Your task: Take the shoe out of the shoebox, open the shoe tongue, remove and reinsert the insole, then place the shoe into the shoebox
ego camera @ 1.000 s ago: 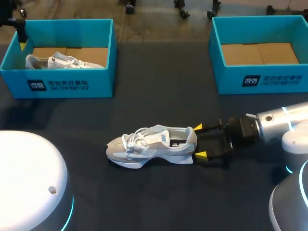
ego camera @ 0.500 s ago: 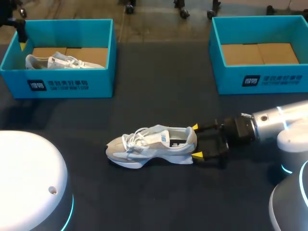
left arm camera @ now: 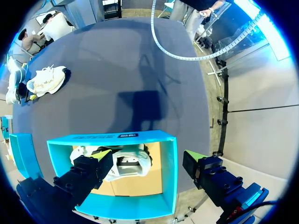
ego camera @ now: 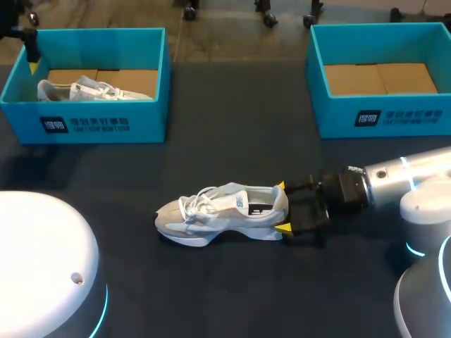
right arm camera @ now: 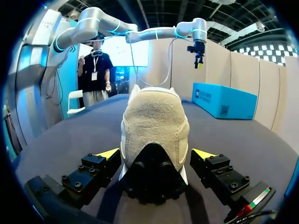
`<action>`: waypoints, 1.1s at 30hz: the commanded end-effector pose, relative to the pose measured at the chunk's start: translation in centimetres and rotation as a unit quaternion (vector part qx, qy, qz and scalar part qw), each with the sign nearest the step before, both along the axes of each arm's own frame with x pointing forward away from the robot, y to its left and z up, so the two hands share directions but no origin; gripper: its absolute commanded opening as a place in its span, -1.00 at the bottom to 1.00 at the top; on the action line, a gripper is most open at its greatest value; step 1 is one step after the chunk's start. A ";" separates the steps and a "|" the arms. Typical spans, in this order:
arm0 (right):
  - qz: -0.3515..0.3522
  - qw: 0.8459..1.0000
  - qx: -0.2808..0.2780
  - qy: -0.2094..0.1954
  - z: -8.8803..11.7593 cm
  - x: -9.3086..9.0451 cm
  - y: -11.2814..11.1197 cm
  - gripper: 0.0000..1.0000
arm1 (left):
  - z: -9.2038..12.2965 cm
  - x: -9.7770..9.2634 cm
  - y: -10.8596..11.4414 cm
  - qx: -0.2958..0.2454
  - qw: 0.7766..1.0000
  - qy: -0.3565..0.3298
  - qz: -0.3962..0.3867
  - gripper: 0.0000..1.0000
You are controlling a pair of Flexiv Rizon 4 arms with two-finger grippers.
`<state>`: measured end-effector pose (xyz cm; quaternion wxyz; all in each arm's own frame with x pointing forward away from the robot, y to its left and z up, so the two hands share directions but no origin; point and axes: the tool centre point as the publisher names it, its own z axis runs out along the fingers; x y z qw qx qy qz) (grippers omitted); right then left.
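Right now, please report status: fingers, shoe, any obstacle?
Right gripper open, fingers either side of shoe heel. Left gripper open above box holding second shoe. No obstacle seen.

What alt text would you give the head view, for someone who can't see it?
A pale grey sneaker lies on its sole on a dark table, with the right arm's open tool straddling its heel. Farther back, the teal left shoebox holds a second sneaker; the right shoebox shows only cardboard.
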<state>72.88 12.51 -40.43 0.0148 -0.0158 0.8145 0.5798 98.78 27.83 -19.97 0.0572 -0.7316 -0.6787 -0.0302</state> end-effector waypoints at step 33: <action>-0.001 1.000 -0.015 0.012 -1.5 0.2 2.3 1.00 | 0.0 0.0 0.0 0.001 1.000 0.000 0.000 1.00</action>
